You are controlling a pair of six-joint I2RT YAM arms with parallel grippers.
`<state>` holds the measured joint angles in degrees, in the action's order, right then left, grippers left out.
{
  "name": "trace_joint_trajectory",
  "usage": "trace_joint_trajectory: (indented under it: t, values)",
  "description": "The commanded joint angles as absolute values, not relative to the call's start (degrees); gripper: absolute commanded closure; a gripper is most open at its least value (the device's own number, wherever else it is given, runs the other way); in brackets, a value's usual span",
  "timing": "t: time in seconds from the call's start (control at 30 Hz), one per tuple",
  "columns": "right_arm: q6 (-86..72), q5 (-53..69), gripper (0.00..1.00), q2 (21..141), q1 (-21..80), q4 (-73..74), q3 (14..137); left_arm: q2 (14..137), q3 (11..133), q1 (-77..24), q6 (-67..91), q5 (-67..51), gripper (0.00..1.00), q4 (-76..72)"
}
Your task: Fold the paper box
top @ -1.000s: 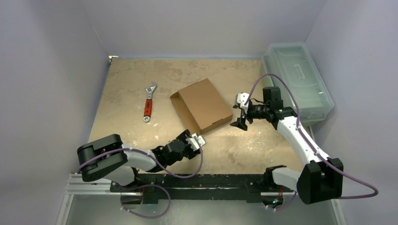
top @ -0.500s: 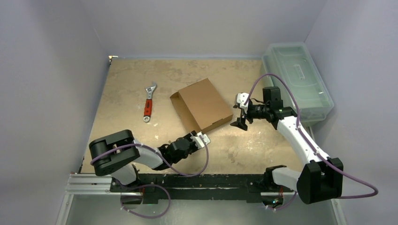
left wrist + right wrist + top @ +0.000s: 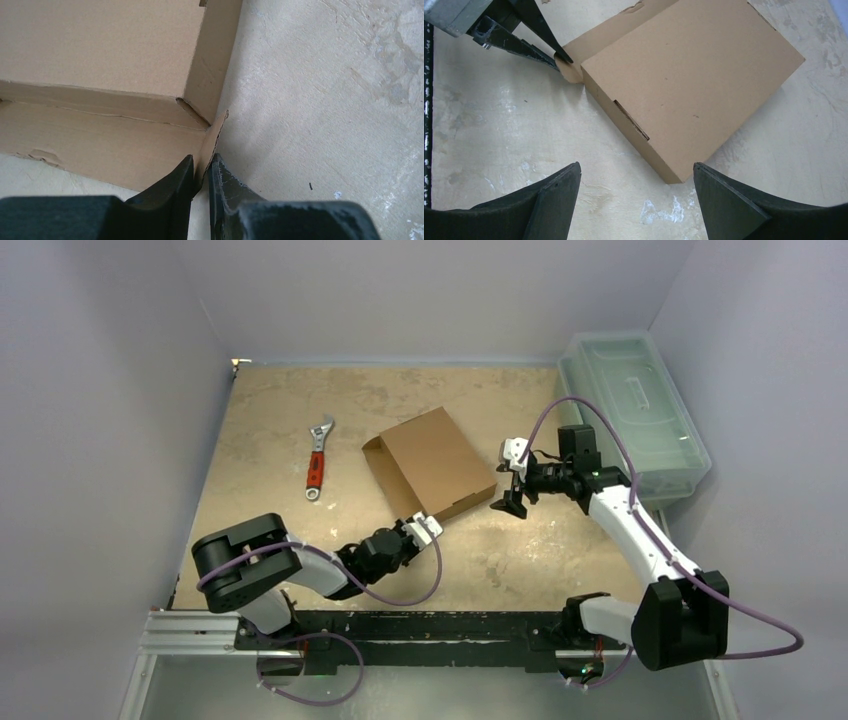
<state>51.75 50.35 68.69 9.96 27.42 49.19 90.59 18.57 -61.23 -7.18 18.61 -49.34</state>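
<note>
The box (image 3: 430, 462) lies near the middle of the table (image 3: 270, 410), turned at an angle to its edges, its broad brown top face flat and level. Along its near-left side a long flap slopes down onto the table, and at the near corner a small tab (image 3: 214, 137) stands on edge. The left gripper (image 3: 201, 174) reaches in low from the near side and has this tab between its fingers (image 3: 172, 187), one black tip pressed to each face of the cardboard with no gap showing, so it is pinching the box at that corner. The side wall that faces right carries a narrow slot (image 3: 631, 120). The right gripper (image 3: 512, 480) hovers just beside the box's right corner, above the table and apart from the cardboard, its jaws spread wide with nothing between them; in its wrist view the two fingers (image 3: 555, 192) frame the corner of the box from either side. A wrench (image 3: 318, 471) with a red handle lies left of the box, well apart from it. A pale-green translucent bin (image 3: 634, 410) with its lid on stands along the table's right edge, behind the right arm.
</note>
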Motion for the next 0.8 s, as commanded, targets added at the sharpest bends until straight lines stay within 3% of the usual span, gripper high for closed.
trace_joint_trajectory:
  t: [0.0,0.77]
  values:
    - [52.56,50.27,0.14,69.07,9.74,27.07,49.05,90.7,20.4,-60.69,-3.57,16.31,0.84,-52.91]
    - [50.95,50.54,0.14,70.34,9.75,26.4,48.87,93.1,22.71,-59.55,-0.46,10.89,0.76,-55.11]
